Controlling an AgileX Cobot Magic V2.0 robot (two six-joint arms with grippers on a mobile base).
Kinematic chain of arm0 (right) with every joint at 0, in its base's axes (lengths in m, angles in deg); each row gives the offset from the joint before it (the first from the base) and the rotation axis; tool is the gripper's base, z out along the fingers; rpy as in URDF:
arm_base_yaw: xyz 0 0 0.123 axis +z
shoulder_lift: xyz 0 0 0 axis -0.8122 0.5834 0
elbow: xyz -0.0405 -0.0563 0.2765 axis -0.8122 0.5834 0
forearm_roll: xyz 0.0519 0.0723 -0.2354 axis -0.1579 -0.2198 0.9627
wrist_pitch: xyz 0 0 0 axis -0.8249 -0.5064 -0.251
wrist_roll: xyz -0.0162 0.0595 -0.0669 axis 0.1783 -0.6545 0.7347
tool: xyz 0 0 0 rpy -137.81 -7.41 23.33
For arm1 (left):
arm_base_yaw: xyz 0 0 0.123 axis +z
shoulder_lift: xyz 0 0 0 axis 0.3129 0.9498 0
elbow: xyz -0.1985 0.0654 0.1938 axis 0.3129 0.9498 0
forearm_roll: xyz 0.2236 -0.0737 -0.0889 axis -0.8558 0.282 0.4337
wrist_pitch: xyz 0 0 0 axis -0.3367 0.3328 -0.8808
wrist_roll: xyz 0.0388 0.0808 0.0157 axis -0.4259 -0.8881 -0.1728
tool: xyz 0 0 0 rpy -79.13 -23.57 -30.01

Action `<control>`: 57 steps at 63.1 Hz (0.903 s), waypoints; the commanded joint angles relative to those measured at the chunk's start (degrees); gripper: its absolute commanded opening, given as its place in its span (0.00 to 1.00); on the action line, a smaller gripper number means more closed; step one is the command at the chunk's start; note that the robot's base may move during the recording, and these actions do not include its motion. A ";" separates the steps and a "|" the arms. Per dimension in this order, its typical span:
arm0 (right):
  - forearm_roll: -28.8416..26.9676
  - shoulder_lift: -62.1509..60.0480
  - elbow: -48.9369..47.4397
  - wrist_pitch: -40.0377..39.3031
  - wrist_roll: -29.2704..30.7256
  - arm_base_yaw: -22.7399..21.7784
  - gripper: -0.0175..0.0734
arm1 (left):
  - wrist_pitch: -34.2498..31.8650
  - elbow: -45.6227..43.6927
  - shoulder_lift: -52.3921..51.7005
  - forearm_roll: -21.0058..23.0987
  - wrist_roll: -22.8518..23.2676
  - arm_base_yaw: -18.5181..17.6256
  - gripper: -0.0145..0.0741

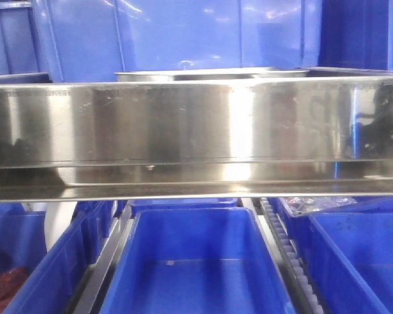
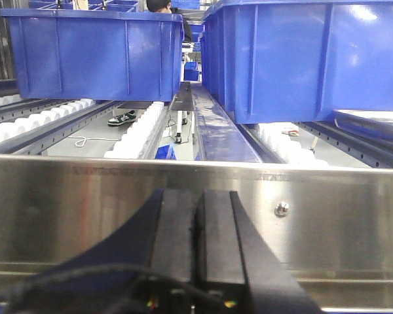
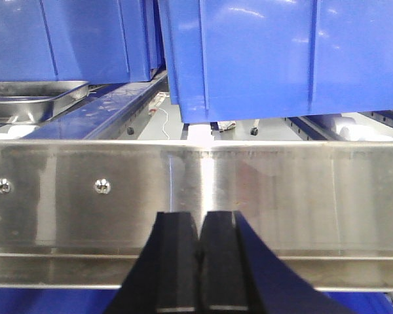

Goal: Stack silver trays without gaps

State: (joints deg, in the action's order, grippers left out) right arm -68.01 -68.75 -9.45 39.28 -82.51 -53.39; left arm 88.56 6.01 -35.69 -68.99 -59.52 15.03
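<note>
A silver tray (image 1: 209,74) shows only as a thin rim just above the steel rail, in front of the blue bins. In the right wrist view a silver tray (image 3: 33,101) lies at the far left on the roller shelf, its corner and flared rim visible. The left wrist view catches a strip of tray rim (image 2: 373,118) at the right edge. My left gripper (image 2: 198,193) is shut and empty, low in front of the rail. My right gripper (image 3: 200,216) is shut too, with nothing held, also below the rail. Both are well short of the trays.
A long brushed-steel rail (image 1: 183,124) with screws crosses every view between the grippers and the shelf. Big blue bins (image 2: 98,55) (image 3: 281,59) stand on roller tracks (image 2: 141,131) behind it. More blue bins (image 1: 196,261) sit on the level below.
</note>
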 commanded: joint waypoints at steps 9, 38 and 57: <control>0.46 -1.09 0.03 -5.02 0.32 -0.33 0.25 | -5.07 -0.21 -2.17 0.42 -0.15 0.00 0.11; 0.46 -1.08 0.03 -7.71 0.27 -0.33 0.25 | -5.33 -0.21 -2.17 3.70 -0.11 0.00 0.11; -2.53 -0.95 -8.34 -3.99 -0.44 -0.33 0.25 | 2.72 -12.88 -1.42 1.50 0.51 0.00 0.11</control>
State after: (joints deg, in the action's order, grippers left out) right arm -70.25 -68.75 -11.36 37.09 -82.76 -53.39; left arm 89.75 1.54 -35.69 -62.69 -59.42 15.03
